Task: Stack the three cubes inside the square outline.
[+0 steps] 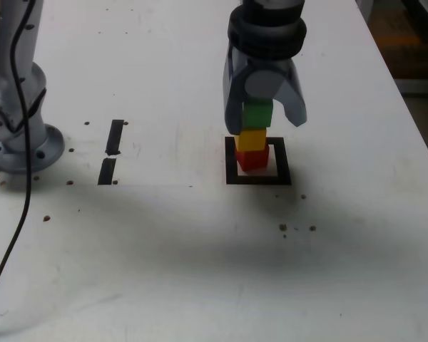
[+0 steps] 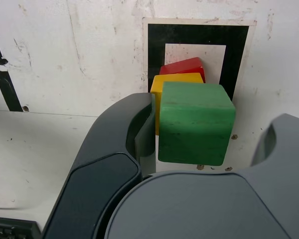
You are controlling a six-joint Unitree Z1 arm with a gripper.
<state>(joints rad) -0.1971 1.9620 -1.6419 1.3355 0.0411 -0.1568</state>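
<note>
Three cubes stand in one stack inside the square outline (image 1: 231, 165) of black tape: the red cube (image 1: 254, 159) on the table, the yellow cube (image 1: 252, 139) on it, the green cube (image 1: 257, 114) on top. The layers sit slightly offset from one another. My gripper (image 1: 265, 122) hangs over the stack with a finger on either side of the green cube (image 2: 195, 122). In the wrist view the gripper (image 2: 212, 124) is open: one finger lies close beside the cube, and a clear gap separates the other from it. Yellow (image 2: 175, 78) and red (image 2: 183, 65) edges peek out beyond the green one, within the outline (image 2: 157, 50).
The arm's grey base (image 1: 21, 146) is bolted at the exterior view's left, with a black cable (image 1: 18, 214) trailing toward the front edge. Two short black tape strips (image 1: 115, 135) (image 1: 107, 171) lie between base and outline. The table edge (image 1: 414, 128) runs along the exterior view's right.
</note>
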